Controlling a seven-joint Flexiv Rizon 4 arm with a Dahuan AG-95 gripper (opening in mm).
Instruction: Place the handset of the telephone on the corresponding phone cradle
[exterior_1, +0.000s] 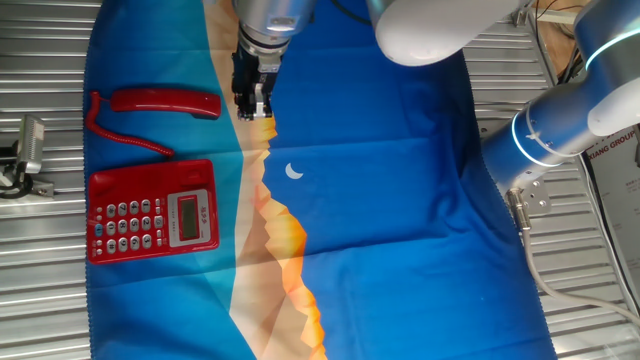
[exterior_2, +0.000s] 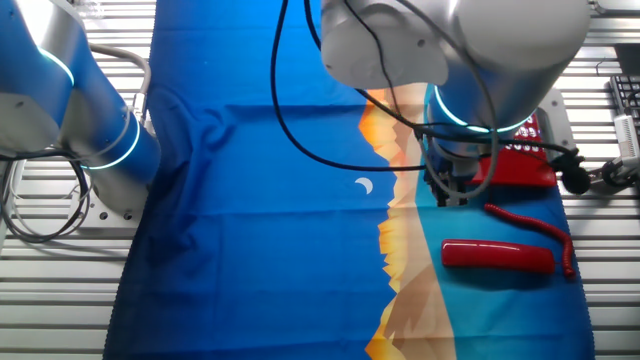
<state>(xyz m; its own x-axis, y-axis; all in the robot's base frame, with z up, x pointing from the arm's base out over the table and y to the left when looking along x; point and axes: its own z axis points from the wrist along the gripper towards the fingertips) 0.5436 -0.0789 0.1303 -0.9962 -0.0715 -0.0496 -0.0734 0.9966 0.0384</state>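
Partly hidden: telephone (exterior_2: 520, 160) behind arm (exterior_2: 470, 60).

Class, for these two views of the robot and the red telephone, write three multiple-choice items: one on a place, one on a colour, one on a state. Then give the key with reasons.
1. Where does the handset lie?
A. in the phone cradle
B. on the cloth beside the base
C. between the gripper's fingers

2. What colour is the telephone?
A. red
B. black
C. white

3. What is the gripper holding?
A. the handset
B. the cord
C. nothing

Key: B, the handset rests on the cloth, apart from the phone cradle; A, base and handset are glossy red; C, the gripper hangs just off the handset's end with nothing in it.
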